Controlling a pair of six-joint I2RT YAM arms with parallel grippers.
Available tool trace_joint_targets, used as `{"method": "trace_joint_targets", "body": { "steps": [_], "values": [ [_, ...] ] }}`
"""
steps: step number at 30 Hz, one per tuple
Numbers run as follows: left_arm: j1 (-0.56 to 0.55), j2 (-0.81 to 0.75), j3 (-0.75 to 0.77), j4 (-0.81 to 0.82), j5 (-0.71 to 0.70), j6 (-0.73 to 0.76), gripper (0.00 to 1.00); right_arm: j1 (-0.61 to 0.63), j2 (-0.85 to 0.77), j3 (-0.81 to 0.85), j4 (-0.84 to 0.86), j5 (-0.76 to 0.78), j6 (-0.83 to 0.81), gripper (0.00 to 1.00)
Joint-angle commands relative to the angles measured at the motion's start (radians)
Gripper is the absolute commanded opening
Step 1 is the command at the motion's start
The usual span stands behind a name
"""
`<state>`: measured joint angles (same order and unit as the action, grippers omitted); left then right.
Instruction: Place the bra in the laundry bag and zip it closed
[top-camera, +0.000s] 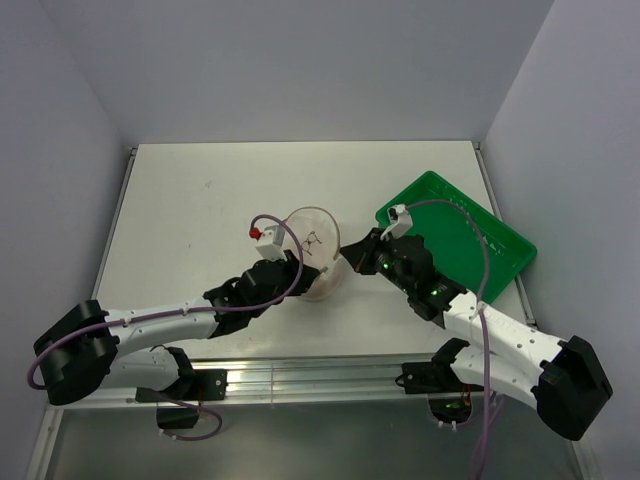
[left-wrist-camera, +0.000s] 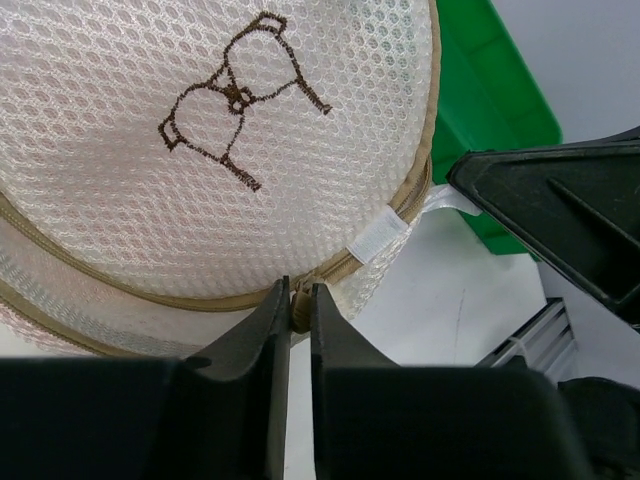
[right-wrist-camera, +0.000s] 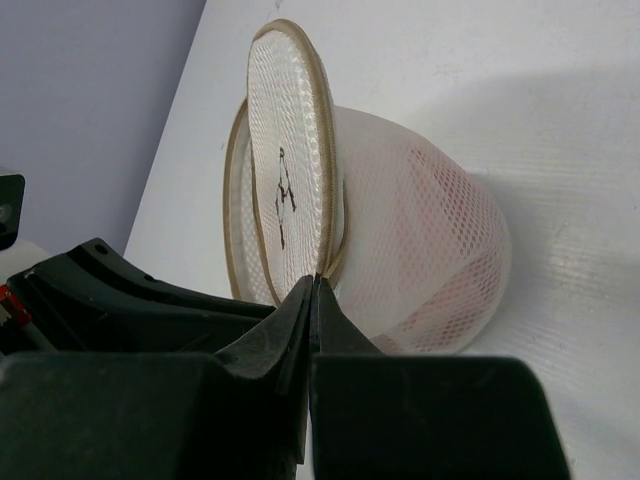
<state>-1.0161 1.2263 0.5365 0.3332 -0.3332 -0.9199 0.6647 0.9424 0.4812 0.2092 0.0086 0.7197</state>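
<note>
The round mesh laundry bag (top-camera: 315, 250) stands tilted on the table between both arms. Its top disc (left-wrist-camera: 200, 120) bears a brown stitched bra mark. The pale pink bra (right-wrist-camera: 440, 270) shows through the mesh, inside the bag. A tan zipper (left-wrist-camera: 120, 295) runs round the rim. My left gripper (left-wrist-camera: 298, 305) is shut on the tan zipper pull at the bag's near edge; it also shows in the top view (top-camera: 294, 264). My right gripper (right-wrist-camera: 318, 282) is shut on the bag's rim by the white tab (left-wrist-camera: 378, 238); it shows in the top view (top-camera: 352, 262) at the bag's right side.
A green plastic tray (top-camera: 470, 225) lies at the right, just behind my right arm, near the table's right edge. White walls close the table at the back and both sides. A metal rail runs along the near edge (top-camera: 300, 378).
</note>
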Motion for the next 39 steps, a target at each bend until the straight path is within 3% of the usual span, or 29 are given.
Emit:
{"method": "trace_joint_targets", "body": {
  "steps": [1, 4, 7, 8, 11, 15, 18, 19, 21, 22, 25, 26, 32, 33, 34, 39],
  "values": [
    [-0.001, -0.005, 0.005, 0.017, 0.011, 0.035, 0.02, -0.010, 0.016, 0.065, 0.029, 0.008, -0.023, 0.00],
    [-0.001, -0.025, 0.008, 0.009, -0.004, 0.042, 0.00, -0.011, 0.021, 0.085, 0.015, 0.016, -0.026, 0.00],
    [-0.001, -0.054, 0.006, 0.013, -0.020, 0.044, 0.00, -0.010, 0.012, 0.128, -0.103, 0.027, -0.031, 0.42],
    [-0.001, -0.060, 0.005, 0.021, -0.021, 0.046, 0.00, -0.008, 0.006, 0.134, -0.126, 0.033, -0.026, 0.70],
    [-0.003, -0.067, 0.006, 0.046, -0.024, 0.050, 0.00, 0.018, -0.025, 0.114, -0.151, 0.068, 0.007, 0.97],
    [-0.003, -0.051, 0.014, 0.076, -0.017, 0.058, 0.00, 0.082, -0.033, 0.057, -0.120, 0.122, 0.096, 0.99],
    [-0.019, -0.050, 0.020, 0.090, -0.023, 0.073, 0.00, 0.111, -0.005, 0.045, -0.088, 0.131, 0.136, 0.98],
    [-0.024, -0.050, 0.023, 0.090, -0.038, 0.085, 0.00, 0.115, 0.016, 0.045, -0.068, 0.122, 0.145, 0.90],
    [-0.039, -0.050, 0.025, 0.092, -0.050, 0.096, 0.00, 0.118, 0.036, 0.048, -0.044, 0.108, 0.164, 0.85],
    [-0.041, -0.051, 0.025, 0.093, -0.056, 0.104, 0.00, 0.119, 0.051, 0.051, -0.027, 0.102, 0.168, 0.77],
    [-0.044, -0.067, 0.014, 0.105, -0.069, 0.119, 0.00, 0.121, 0.081, 0.069, -0.024, 0.087, 0.176, 0.73],
    [-0.045, -0.073, 0.013, 0.107, -0.069, 0.124, 0.00, 0.121, 0.085, 0.068, -0.011, 0.087, 0.179, 0.67],
    [-0.058, -0.079, 0.029, 0.099, -0.078, 0.182, 0.00, 0.121, 0.128, 0.074, 0.010, 0.064, 0.198, 0.54],
    [-0.059, -0.080, 0.034, 0.098, -0.076, 0.187, 0.00, 0.121, 0.128, 0.070, 0.015, 0.062, 0.201, 0.45],
    [-0.059, -0.079, 0.040, 0.095, -0.075, 0.199, 0.00, 0.121, 0.124, 0.068, 0.019, 0.068, 0.201, 0.27],
    [-0.061, -0.109, 0.030, 0.058, -0.095, 0.225, 0.00, 0.102, 0.119, 0.102, -0.024, 0.074, 0.161, 0.00]
  ]
}}
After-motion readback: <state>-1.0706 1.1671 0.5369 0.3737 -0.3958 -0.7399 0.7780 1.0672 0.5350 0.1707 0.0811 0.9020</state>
